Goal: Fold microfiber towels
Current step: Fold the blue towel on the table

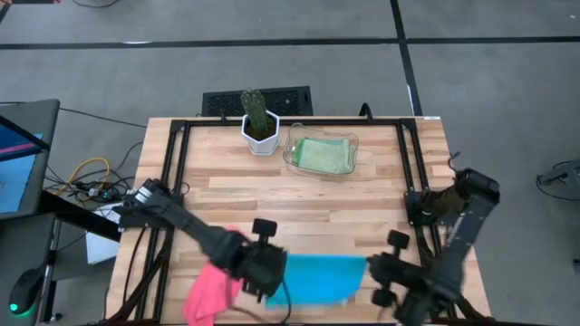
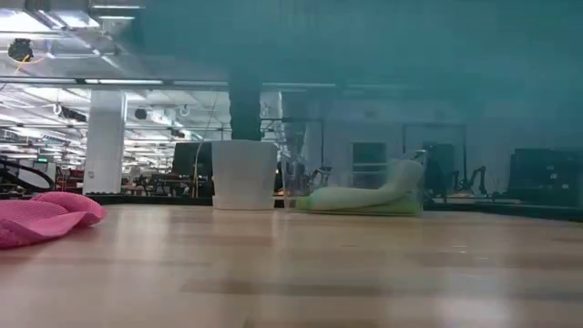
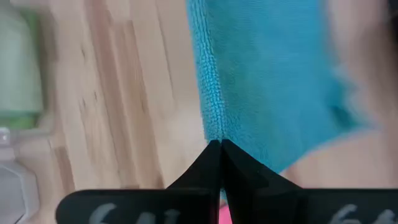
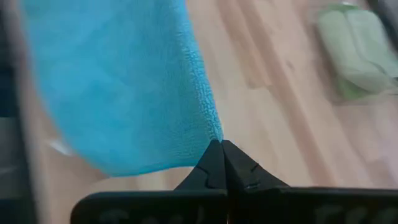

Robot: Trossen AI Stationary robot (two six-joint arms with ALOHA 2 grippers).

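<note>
Even overhead light, soft shadows; wrist views motion-blurred, low view veiled by an unfocused turquoise towel.

Grey floor around wooden table, ceiling lights behind

Two dark jointed arms, tapered black fingers

- I'm driving this from afar and it's clearly a robotics lab or workshop in a big open industrial hall, not anyone's home.
- The wooden desk has a black metal frame on top and sits on a grey concrete floor marked with dark lines.
- Loose cables and a laptop sit off to the side.
- From desk level I see white columns, ceiling strip lights and rows of workstations with monitors far behind.
</note>
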